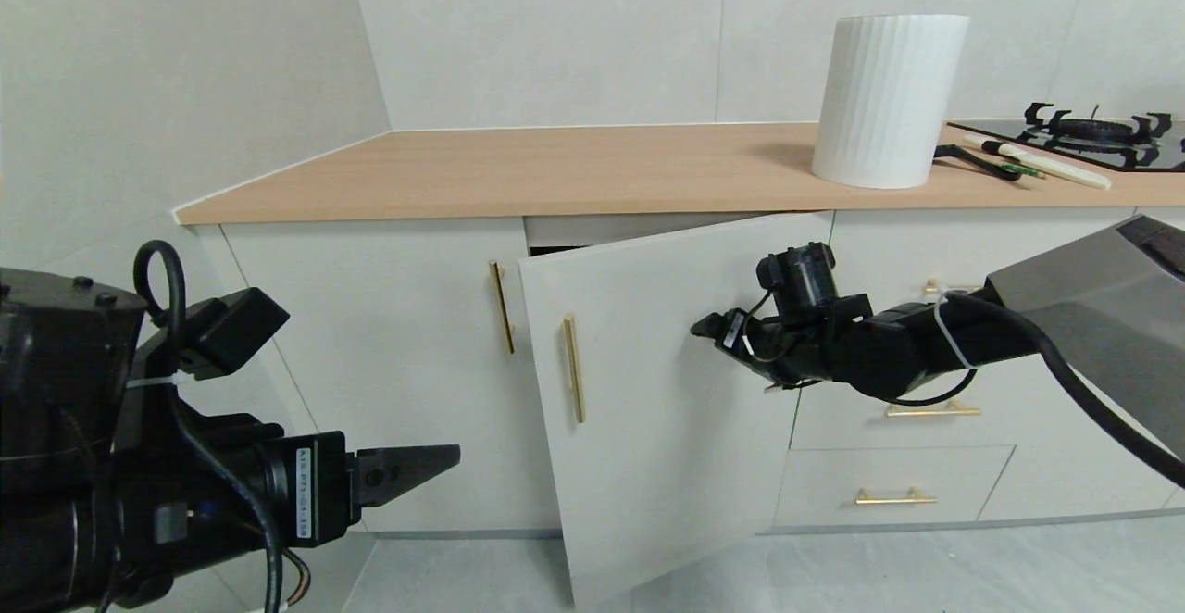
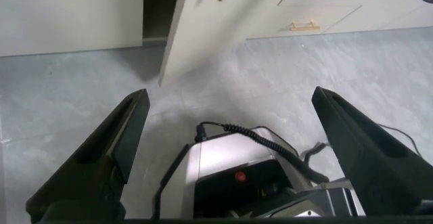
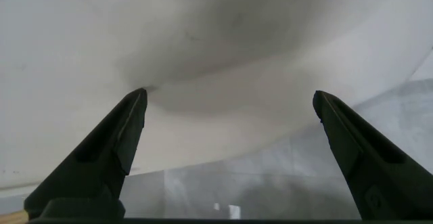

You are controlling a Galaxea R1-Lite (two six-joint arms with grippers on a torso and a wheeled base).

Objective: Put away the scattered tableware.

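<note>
Up on the wooden countertop [image 1: 555,168], well above and beyond both sets of jaws, the scattered utensils [image 1: 1018,161] lie loose: slim pieces, one dark-handled and one pale, just beside a tall white ribbed canister [image 1: 889,99] and near the black hob [image 1: 1092,131]. Nothing looks put away yet, but I judge the task to be under way, with only a matte, flat-panelled cabinet door [image 1: 667,391] standing ajar. Its thin brass bar handle [image 1: 574,368] is off to one side of the right gripper [image 1: 708,328], which hangs against the door's face and holds nothing. The left gripper [image 1: 444,458] sits lower and well apart from the door, also empty. Drawers [image 1: 893,499] with matching brass pulls lie below the right arm. From the left wrist, the dark, wedge-shaped fingers [image 2: 101,163] are spread wide over a grey, faintly veined tile floor [image 2: 270,82], the door's lower corner well ahead of them. From the right wrist, that arm's jaws are likewise released and wide apart, with the door's smooth pale surface close ahead between them, shadowed and, as far as I can tell, touched by a fingertip.
</note>
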